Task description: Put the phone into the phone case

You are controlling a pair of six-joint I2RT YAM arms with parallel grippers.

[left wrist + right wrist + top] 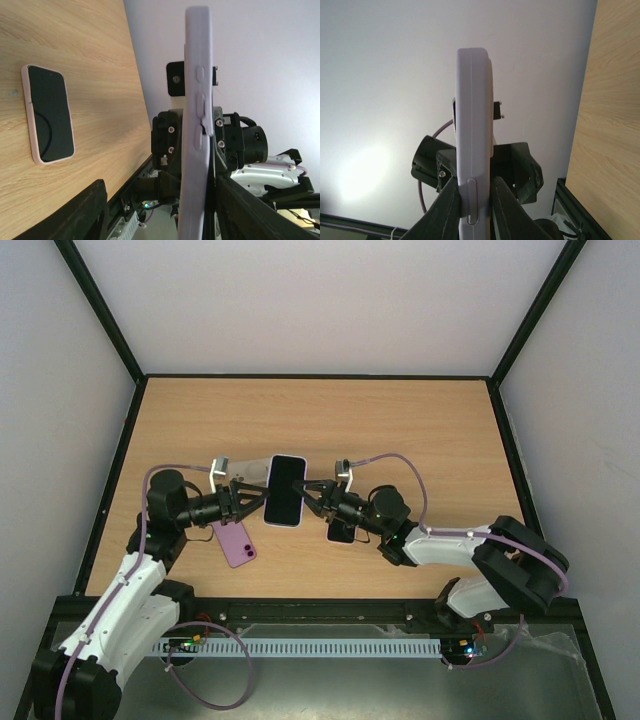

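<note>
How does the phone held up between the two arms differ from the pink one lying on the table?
The held phone is lifted off the table, gripped by the right gripper only, with the left gripper open around its other side; the pink phone lies flat, untouched. The held one's case looks pale lilac, the other pinker. Both show dark screens.

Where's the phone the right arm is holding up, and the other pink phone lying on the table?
held phone (285,490), top view, middle of its dark screen.
pink phone on table (48,114), left wrist view, middle of its screen.

Dark object (340,532) under right gripper (312,492) mostly hidden, possibly another phone.
</note>
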